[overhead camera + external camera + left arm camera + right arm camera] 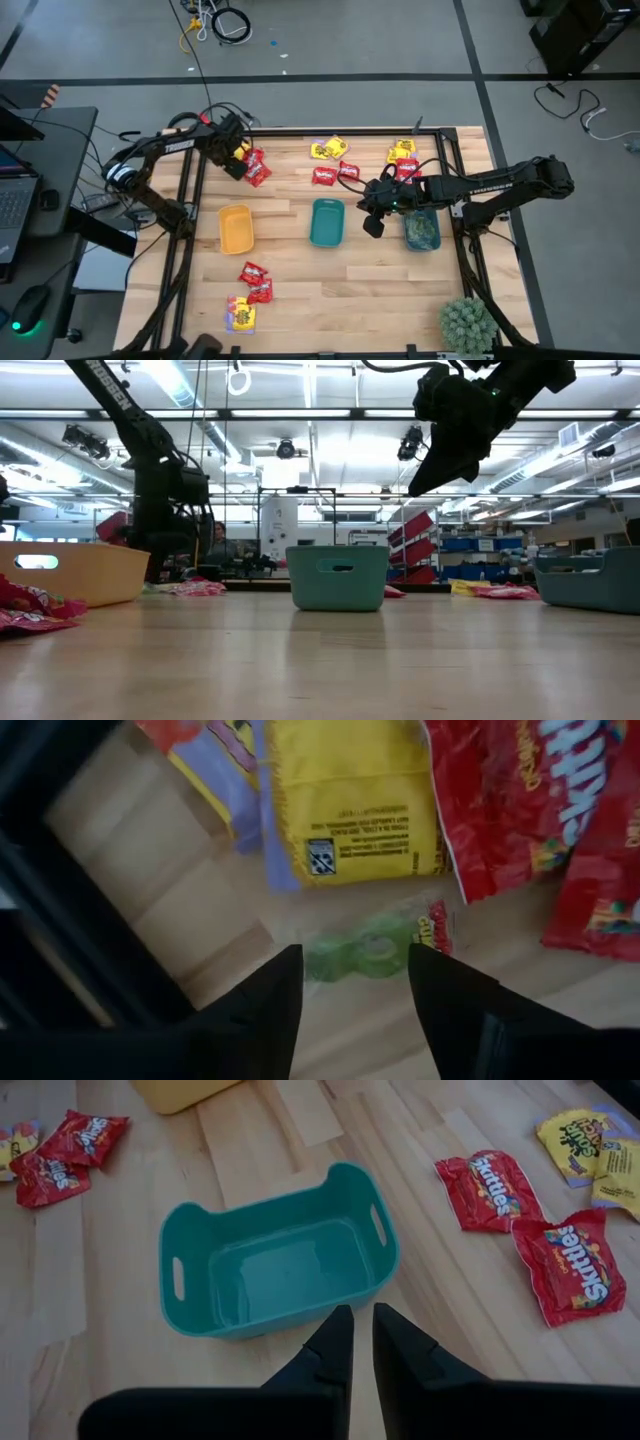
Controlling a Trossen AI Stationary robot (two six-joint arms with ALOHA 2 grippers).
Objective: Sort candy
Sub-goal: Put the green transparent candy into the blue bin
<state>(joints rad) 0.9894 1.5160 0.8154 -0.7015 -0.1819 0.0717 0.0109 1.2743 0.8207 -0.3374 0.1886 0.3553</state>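
Wrapped candy lies in groups on the wooden table: red and yellow packets at the far left (257,168), far middle (330,160), far right (403,158) and near left (252,285). My left gripper (355,960) (235,155) points down over the far-left group, open. Its fingers stand on either side of a small green packet (365,952) that lies flat on the wood beside a yellow packet (350,800) and red ones (540,810). My right gripper (362,1320) (373,222) hangs shut in the air just to the right of the empty teal tray (280,1270).
Three trays stand in a row across the table's middle: yellow-orange (236,228), teal (327,222), and a darker teal one (421,230) with greenish things inside. A spiky green plant (467,322) sits at the near right corner. A dark frame (190,190) borders the table.
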